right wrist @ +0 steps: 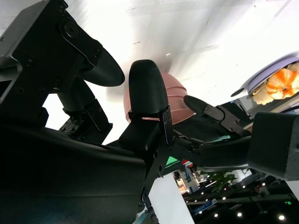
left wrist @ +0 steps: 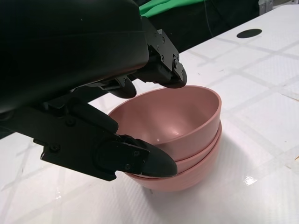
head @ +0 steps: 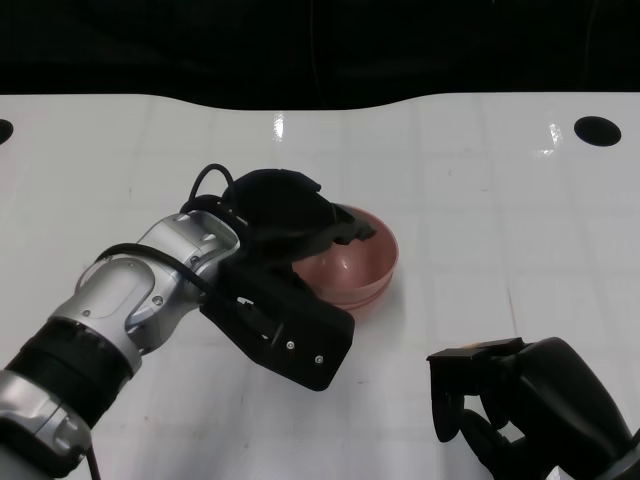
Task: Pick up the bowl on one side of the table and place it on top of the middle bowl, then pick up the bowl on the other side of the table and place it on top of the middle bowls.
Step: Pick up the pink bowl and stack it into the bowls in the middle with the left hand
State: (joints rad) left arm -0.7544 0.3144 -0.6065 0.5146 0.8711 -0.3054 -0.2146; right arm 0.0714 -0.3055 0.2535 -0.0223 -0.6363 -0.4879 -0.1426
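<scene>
Three pink bowls (head: 366,266) stand nested in one stack at the table's middle. In the left wrist view the stack (left wrist: 191,116) sits level, the top bowl fully seated. My left hand (head: 292,222) reaches over the stack's near-left rim. Its fingers (left wrist: 169,73) hover just above the top bowl's rim with a small gap, and the thumb (left wrist: 156,163) lies against the outside of the lower bowls. It grips nothing. My right hand (head: 525,400) hovers above the table at the front right, away from the stack, fingers apart and empty. In the right wrist view the bowls (right wrist: 176,93) show behind its fingers (right wrist: 147,91).
The white table (head: 480,200) has a black round hole (head: 597,129) at the far right and another at the far left edge (head: 3,130). The far edge borders a dark background. The left forearm (head: 130,300) lies across the front left.
</scene>
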